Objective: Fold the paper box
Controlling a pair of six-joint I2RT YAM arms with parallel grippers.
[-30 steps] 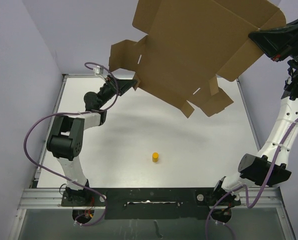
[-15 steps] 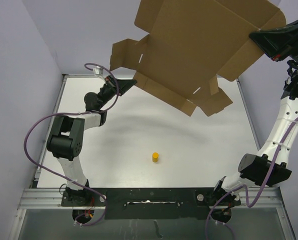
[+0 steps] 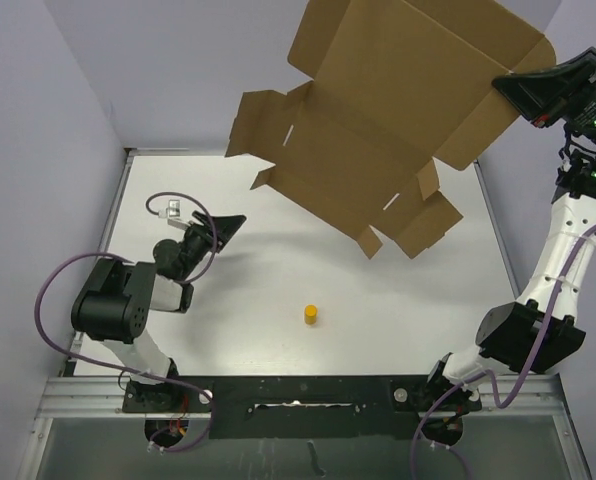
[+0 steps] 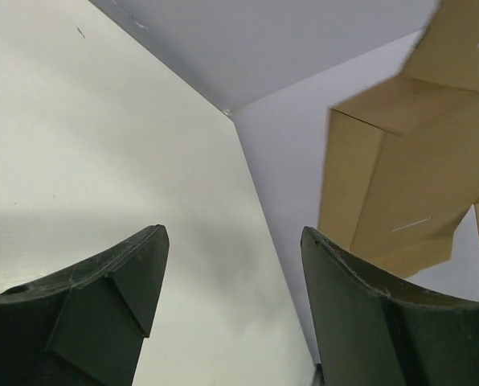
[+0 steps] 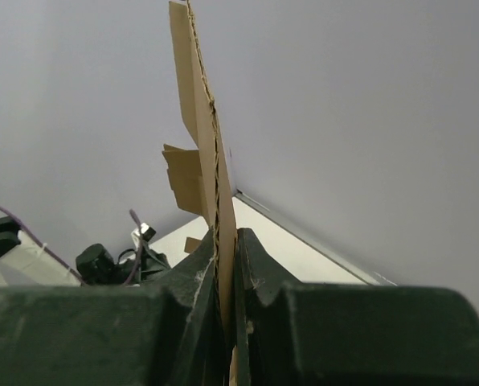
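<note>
White table (image 3: 398,310); yellow cylinder (image 3: 310,315) upright near centre.

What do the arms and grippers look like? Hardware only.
White links, black joint housings on left arm and right arm; a purple cable loops along each. Matte black left gripper and right gripper, each with two broad tapered fingers. Green light near the right wrist.

Small yellow cylinder (image 3: 310,315) upright on the white table (image 3: 228,300), pale walls (image 3: 78,100) behind.
</note>
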